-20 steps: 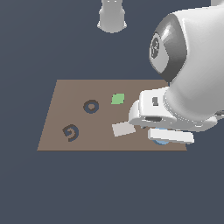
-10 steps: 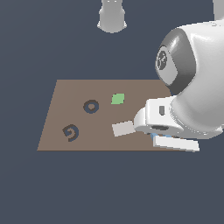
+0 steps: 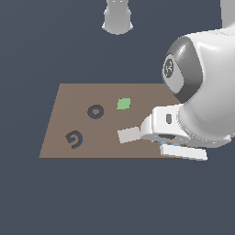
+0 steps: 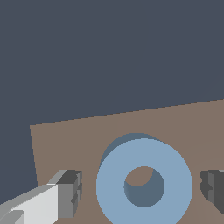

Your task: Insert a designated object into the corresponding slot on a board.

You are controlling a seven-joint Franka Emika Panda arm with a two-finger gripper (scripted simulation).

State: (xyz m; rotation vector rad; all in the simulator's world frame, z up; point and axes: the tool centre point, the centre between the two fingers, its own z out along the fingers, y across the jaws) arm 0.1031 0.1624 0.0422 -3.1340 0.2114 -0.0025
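Observation:
The light-blue ring (image 4: 144,183) lies flat on the brown board (image 4: 78,140), near one of its corners. My gripper (image 4: 142,192) is open and straddles the ring, with one dark fingertip (image 4: 70,192) on each side and a gap between each pad and the ring. In the exterior view my arm's white hand (image 3: 176,131) hangs over the board's near corner on the exterior view's right and hides the ring almost fully. The slot (image 3: 95,111), a dark ring-shaped recess with a brown centre, lies well to the exterior view's left of the hand.
On the board (image 3: 64,105) there is also a dark spiral mark (image 3: 73,139), a small green shape (image 3: 123,103) and a grey rectangle (image 3: 129,135) just beside the hand. The arm's base (image 3: 118,16) stands beyond the board's far edge.
The arm has shifted a little toward the exterior view's right and lower over the board's corner. Nothing on the board has moved.

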